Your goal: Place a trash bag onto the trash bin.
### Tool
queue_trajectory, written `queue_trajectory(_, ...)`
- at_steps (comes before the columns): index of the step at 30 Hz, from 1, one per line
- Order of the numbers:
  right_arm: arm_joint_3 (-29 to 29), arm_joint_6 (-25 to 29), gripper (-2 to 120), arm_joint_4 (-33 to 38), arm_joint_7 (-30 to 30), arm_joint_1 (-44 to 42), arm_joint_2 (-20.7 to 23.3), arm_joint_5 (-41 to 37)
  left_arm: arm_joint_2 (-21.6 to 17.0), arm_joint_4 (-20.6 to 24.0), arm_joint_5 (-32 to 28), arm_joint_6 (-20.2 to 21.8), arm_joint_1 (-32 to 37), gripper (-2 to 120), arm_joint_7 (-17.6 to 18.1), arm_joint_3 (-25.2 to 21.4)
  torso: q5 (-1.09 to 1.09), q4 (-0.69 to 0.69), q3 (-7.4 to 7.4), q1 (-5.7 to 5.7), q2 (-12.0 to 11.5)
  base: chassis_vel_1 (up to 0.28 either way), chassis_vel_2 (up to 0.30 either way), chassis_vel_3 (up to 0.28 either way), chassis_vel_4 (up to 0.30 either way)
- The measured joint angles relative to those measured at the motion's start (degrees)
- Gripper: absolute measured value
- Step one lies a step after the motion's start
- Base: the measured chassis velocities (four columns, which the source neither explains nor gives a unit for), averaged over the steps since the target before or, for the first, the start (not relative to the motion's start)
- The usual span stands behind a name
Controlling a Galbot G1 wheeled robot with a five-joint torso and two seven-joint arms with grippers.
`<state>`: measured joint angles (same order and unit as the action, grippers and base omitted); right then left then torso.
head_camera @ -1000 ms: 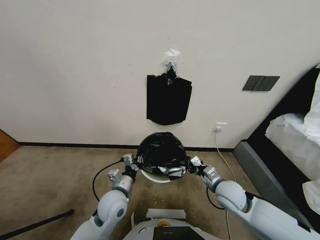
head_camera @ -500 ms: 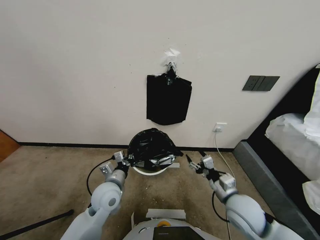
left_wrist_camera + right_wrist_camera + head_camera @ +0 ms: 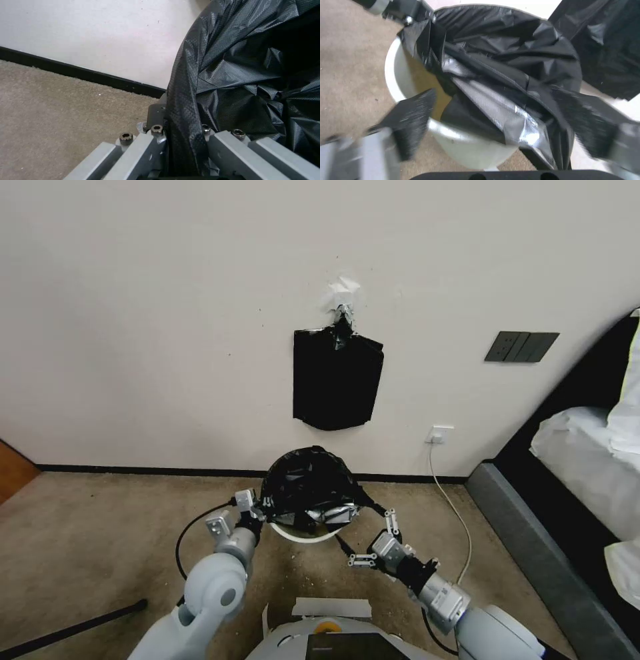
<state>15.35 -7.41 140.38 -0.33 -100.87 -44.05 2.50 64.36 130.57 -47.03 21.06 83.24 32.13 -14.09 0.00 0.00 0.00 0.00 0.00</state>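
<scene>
Head view: my left gripper (image 3: pixel 257 508) clamps the crinkly black plastic trash bag (image 3: pixel 310 487) draped over the round cream-white plastic trash bin (image 3: pixel 303 534); my right gripper (image 3: pixel 360 537) spread wide, empty, just beside.

Plain off-white wall (image 3: pixel 167 313) with a black baseboard (image 3: pixel 133 471), worn beige carpet (image 3: pixel 87 540) below. Dark switch panel (image 3: pixel 522 347) on the right, a white outlet (image 3: pixel 440 434) with a cord (image 3: pixel 448 493) trailing down, and a bed (image 3: pixel 587 460) with white bedding beside it.
</scene>
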Motion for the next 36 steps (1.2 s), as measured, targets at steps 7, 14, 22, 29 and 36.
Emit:
queue_trajectory(7, -0.77, -2.58, 56, -0.86, -0.6, 1.59, 0.81, 1.77, 0.12, 0.78, 0.16, 0.49, 0.28, 1, -0.24, 0.46, 0.0, 0.0, 0.0, 0.0, 0.0, 0.0, 0.0, 0.0, 0.0)
queue_trajectory(14, -1.49, -4.08, 28, -0.98, -1.08, 1.74, 1.22, 2.29, 0.17, 1.85, 0.12, 0.71, 1.03, 1, -0.37, 0.42, 0.0, 0.0, 0.0, 0.0, 0.0, 0.0, 0.0, 0.0, 0.0)
queue_trajectory(22, -1.89, -0.75, 0, -1.85, 0.02, 1.96, 1.05, 2.54, 0.49, 1.92, 0.12, 0.72, 1.02, 1, -0.37, 0.55, 0.0, 0.0, 0.0, 0.0, 0.0, 0.0, 0.0, 0.0, 0.0)
queue_trajectory(29, -2.33, 5.61, 0, -2.91, -0.9, 1.0, 1.09, 2.5, 0.74, 1.65, -2.15, 0.99, 0.02, 1, 1.13, 0.37, 0.0, 0.0, 0.0, 0.0, 0.0, 0.0, 0.0, 0.0, 0.0)
queue_trajectory(36, -2.14, 16.49, 0, -6.57, -14.33, -0.68, 1.19, 1.53, 1.26, 1.83, -9.15, 1.47, -1.93, 1, 4.81, -0.02, -0.01, -0.01, 0.0, 0.0, 0.0, 0.0, 0.0, 0.0, 0.0)
